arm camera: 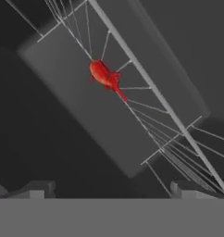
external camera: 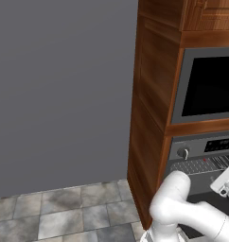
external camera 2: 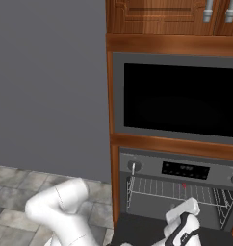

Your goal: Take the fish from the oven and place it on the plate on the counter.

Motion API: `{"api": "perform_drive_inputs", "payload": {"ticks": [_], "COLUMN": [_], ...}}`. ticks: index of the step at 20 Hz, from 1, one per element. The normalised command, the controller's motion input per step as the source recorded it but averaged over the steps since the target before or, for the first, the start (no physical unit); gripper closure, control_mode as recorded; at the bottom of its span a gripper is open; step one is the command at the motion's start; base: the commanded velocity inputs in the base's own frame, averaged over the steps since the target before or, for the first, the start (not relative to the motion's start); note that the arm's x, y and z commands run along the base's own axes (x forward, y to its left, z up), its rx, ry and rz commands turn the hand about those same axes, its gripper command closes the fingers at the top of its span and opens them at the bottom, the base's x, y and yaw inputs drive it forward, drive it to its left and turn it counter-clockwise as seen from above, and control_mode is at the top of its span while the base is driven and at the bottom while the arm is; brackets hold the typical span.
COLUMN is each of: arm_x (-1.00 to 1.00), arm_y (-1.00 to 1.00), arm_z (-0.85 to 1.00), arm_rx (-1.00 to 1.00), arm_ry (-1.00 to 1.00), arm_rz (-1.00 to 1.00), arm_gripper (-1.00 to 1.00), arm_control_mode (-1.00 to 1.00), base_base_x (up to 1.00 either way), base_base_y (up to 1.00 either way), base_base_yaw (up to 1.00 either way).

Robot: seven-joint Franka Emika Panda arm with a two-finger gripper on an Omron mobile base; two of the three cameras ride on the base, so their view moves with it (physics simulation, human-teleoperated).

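left base view: the oven (external camera: pixel 201 158) stands open under the microwave (external camera: pixel 208 85), and a red speck on its wire rack (external camera: pixel 201 165) is probably the fish (external camera: pixel 205 160). right base view: the fish (external camera 2: pixel 184 185) lies on the upper rack, above and beyond the gripper (external camera 2: pixel 186 211) at the oven mouth. hand view: the fingertips (arm camera: pixel 40 189) are spread wide with nothing between them; the fish (arm camera: pixel 104 77) sits ahead, well apart, its long axis running diagonally, tail toward the gripper.
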Motion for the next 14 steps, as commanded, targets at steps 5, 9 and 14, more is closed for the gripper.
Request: {"api": "perform_drive_inputs", "payload": {"ticks": [5, 9, 14], "arm_x": [0.10, 0.28, 0.29], "arm_y": [-0.21, -0.16, -0.16], "arm_z": [-0.54, -0.47, -0.52], "arm_rx": [0.06, 0.03, 0.04], "arm_ry": [0.01, 0.02, 0.01], "arm_rz": [0.00, 0.00, 0.00], "arm_gripper": [-1.00, -1.00, -1.00], "arm_control_mode": [-1.00, -1.00, -1.00], "base_base_x": [0.00, 0.00, 0.00], "base_base_y": [0.00, 0.00, 0.00], "base_base_yaw": [0.00, 0.00, 0.00]}}
